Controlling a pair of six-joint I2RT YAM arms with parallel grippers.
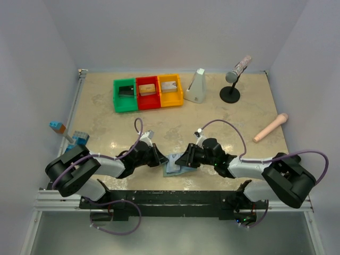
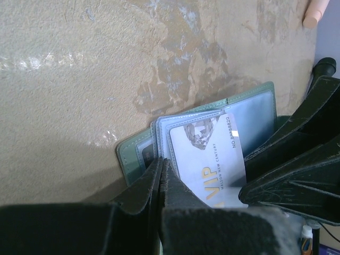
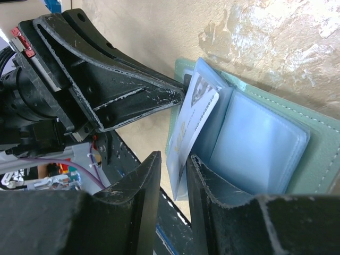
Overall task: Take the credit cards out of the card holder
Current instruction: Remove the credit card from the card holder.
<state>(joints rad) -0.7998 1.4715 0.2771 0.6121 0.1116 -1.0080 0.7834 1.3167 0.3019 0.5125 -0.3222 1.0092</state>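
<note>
The grey-green card holder point(image 1: 172, 167) lies open on the table between my two grippers. In the left wrist view its pale blue pockets point(image 2: 255, 122) hold a silver-grey card point(image 2: 210, 154) marked "VIP" that sticks partly out. A dark card point(image 2: 142, 155) shows behind a clear pocket. My left gripper point(image 2: 161, 163) is shut, pinching the card holder's pocket edge; it also shows in the top view point(image 1: 159, 159). My right gripper point(image 3: 173, 159) is open a little, with the silver-grey card's point(image 3: 191, 119) lower edge between its fingers, against the right one. It also shows in the top view point(image 1: 187, 159).
Green point(image 1: 125, 95), red point(image 1: 147, 93) and yellow point(image 1: 170, 91) bins stand at the back. Right of them are a white wedge-shaped object point(image 1: 196, 86) and a microphone on a stand point(image 1: 234, 79). A pink cylinder point(image 1: 271, 127) lies at right, blue toy bricks point(image 1: 71, 135) at left.
</note>
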